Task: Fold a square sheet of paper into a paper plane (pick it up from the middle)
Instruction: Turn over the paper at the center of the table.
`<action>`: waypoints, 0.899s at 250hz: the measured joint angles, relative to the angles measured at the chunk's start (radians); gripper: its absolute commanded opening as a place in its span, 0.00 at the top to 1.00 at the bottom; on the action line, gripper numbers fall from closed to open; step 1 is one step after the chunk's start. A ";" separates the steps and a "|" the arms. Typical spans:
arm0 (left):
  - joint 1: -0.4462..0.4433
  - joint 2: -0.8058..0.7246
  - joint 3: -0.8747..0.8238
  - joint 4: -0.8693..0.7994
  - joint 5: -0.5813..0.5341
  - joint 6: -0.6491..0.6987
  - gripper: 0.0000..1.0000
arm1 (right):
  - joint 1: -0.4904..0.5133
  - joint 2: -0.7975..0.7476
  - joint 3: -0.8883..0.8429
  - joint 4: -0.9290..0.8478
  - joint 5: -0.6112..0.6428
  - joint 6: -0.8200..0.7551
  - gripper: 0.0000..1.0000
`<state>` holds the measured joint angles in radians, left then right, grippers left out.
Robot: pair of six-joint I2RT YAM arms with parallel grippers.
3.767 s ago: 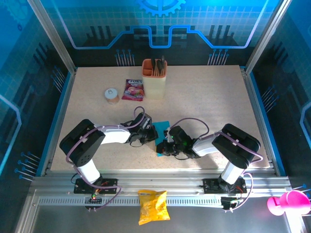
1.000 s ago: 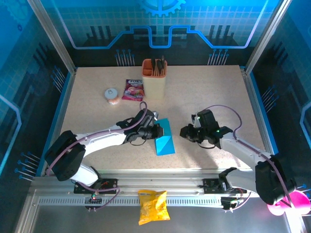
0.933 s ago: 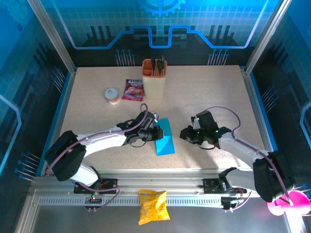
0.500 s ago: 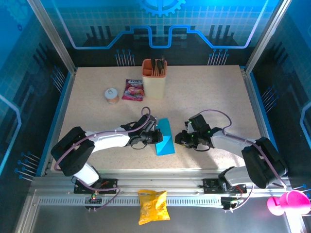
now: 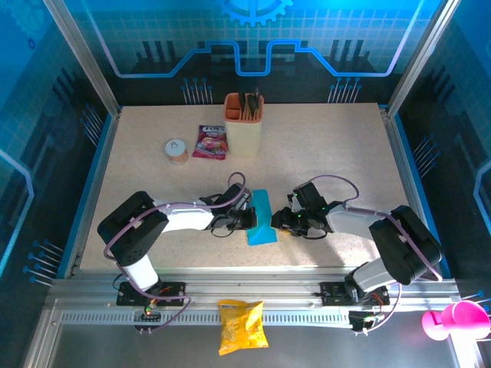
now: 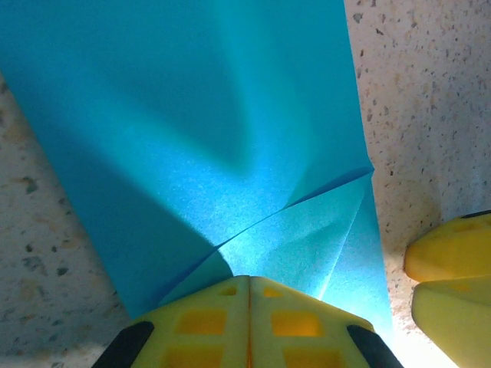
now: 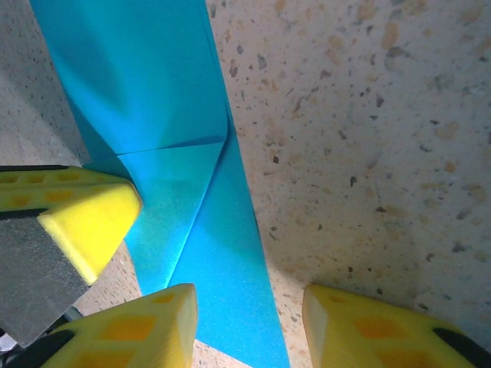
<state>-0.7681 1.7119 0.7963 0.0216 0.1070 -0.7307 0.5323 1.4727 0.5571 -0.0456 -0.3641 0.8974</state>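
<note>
Paper strip (image 5: 262, 208) lies with long axis near-to-far. Left gripper (image 6: 249, 285) clenched, tips against its edge; right gripper (image 7: 249, 307) released. Packet (image 5: 211, 141) lettering too small to read.

You have beige cup (image 5: 244, 130) at far middle of table (image 5: 330, 153), dark utensils standing inside. Pink-purple packet (image 5: 210, 142) just beside cup's left. Small round tub (image 5: 176, 151) further left, apart. Yellow snack bag (image 5: 242, 326) on metal frame (image 5: 307, 316) below near edge. Pink object (image 5: 456, 320) at your bottom-right corner.

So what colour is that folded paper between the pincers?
The thin folded paper sheet is plain bright blue, clearest in the left wrist view.
</note>
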 measured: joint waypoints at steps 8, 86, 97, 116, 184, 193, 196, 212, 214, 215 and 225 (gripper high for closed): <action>0.000 0.005 0.000 0.008 0.003 0.001 0.92 | 0.000 0.003 0.002 0.002 -0.003 0.000 0.57; 0.000 0.016 -0.001 0.041 0.014 0.005 0.93 | 0.007 0.046 0.055 -0.060 0.000 0.026 0.61; 0.000 0.017 -0.003 0.045 0.015 0.005 0.93 | 0.010 0.052 0.067 -0.076 0.005 0.030 0.61; 0.000 0.017 -0.006 0.053 0.018 0.005 0.94 | 0.013 0.060 0.084 -0.099 0.013 0.034 0.62; 0.000 0.018 -0.015 0.078 0.022 0.005 0.94 | 0.041 0.105 0.150 -0.123 0.027 0.033 0.63; 0.000 0.018 -0.016 0.081 0.022 0.005 0.94 | 0.052 0.121 0.164 -0.095 0.026 0.029 0.63; 0.000 0.018 -0.016 0.082 0.022 0.005 0.94 | 0.055 0.125 0.168 -0.089 0.026 0.028 0.63; 0.000 0.019 -0.021 0.090 0.022 0.005 0.94 | 0.069 0.144 0.192 -0.053 0.027 0.019 0.63; 0.000 0.019 -0.021 0.090 0.022 0.005 0.94 | 0.070 0.145 0.194 -0.053 0.027 0.018 0.63; 0.000 0.019 -0.022 0.090 0.021 0.005 0.94 | 0.070 0.145 0.195 -0.052 0.027 0.018 0.63; 0.003 0.019 -0.023 0.094 0.021 0.005 0.94 | 0.069 0.146 0.197 -0.050 0.031 0.015 0.63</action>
<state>-0.7647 1.7306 0.7734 0.1154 0.1284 -0.7258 0.6018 1.6192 0.7540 -0.0956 -0.3328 0.9127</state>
